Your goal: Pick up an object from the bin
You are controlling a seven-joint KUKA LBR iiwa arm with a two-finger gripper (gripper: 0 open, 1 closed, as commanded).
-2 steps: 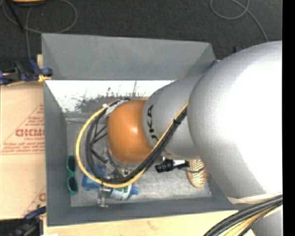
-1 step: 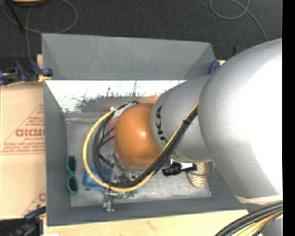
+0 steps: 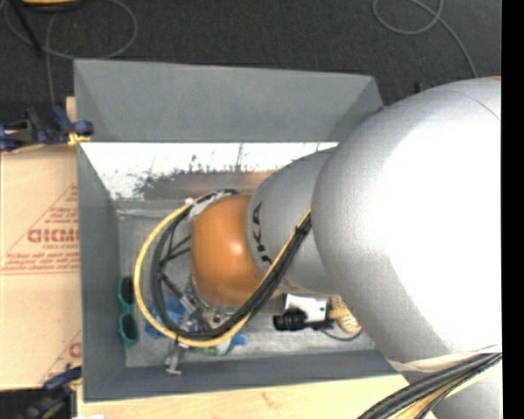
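Bin: grey metal (image 3: 100,260)
Left floor: green plastic piece (image 3: 126,308)
Right floor: black-and-white object (image 3: 299,312), tan thing (image 3: 347,320) just beside

camera: one | above bin (image 3: 96,260), tilted | close | arm (image 3: 402,234) enters right

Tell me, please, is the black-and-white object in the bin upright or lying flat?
Lying flat: the black-and-white object stretches sideways along the bin floor.

"KUKA" letters (partly hidden) on arm (image 3: 402,234)
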